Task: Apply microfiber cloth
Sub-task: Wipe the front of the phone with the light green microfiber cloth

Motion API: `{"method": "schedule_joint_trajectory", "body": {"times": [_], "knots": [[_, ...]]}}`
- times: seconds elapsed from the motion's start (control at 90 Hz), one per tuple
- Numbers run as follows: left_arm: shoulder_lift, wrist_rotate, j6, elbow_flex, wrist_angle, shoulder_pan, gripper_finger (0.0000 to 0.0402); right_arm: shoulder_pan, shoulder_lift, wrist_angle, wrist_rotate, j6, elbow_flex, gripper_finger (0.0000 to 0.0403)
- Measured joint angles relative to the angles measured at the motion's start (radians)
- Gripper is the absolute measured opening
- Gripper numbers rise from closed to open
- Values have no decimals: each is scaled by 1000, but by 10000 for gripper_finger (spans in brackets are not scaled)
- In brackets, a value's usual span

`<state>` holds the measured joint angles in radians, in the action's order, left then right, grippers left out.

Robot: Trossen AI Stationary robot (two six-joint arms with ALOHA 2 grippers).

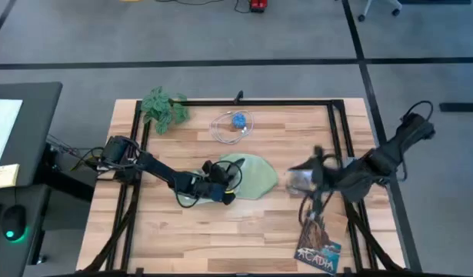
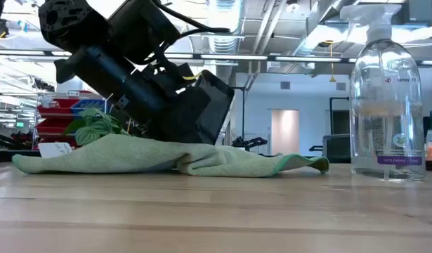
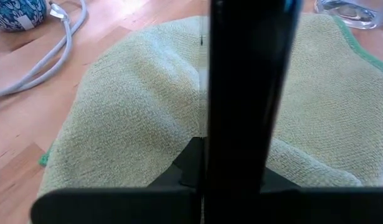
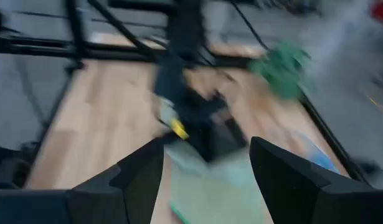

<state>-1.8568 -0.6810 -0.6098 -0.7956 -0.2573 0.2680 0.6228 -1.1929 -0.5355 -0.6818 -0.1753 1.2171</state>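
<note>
The microfiber cloth (image 1: 250, 175) lies rumpled near the middle of the counter (image 1: 182, 231), a white tag showing at one end in the low view. The left pincer (image 1: 218, 187) is down over the cloth; whether its fingers are clenched on anything or merely resting there cannot be told, since the wrist view shows only dark shapes over the weave. The right pincer (image 4: 207, 171) hovers released off the cloth's other side, its jaws spread wide, the picture smeared by motion.

The cloth looks light, soft and limp: it should bunch and drag rather than slide flat, so a hold on a raised fold or corner seems likelier to bite than a pinch at its flat middle.

A clear spray bottle (image 2: 384, 98) stands just beside the cloth toward the right edge and could tip if swept. A coiled cable with a blue object (image 1: 234, 125) lies toward the far edge, a leafy plant (image 1: 164, 108) at the far left corner, a booklet (image 1: 319, 245) by the near right edge.
</note>
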Motion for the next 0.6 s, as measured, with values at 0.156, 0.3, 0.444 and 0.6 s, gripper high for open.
{"method": "schedule_joint_trajectory", "body": {"times": [0.156, 0.3, 0.444, 0.6], "knots": [[0, -2, 1, 0, 17, 22, 12, -99, -177, 176, 132, 114, 0, 227], [5, -6, -8, 17, 26, 46, 12, -225, -333, 189, 256, 131, -1, 227], [35, -28, -73, 137, -107, 74, 7, -332, -450, 212, 393, 129, -1, 227], [51, -36, -50, 320, -461, 98, 6, -394, -552, 275, 499, 131, -1, 227]]}}
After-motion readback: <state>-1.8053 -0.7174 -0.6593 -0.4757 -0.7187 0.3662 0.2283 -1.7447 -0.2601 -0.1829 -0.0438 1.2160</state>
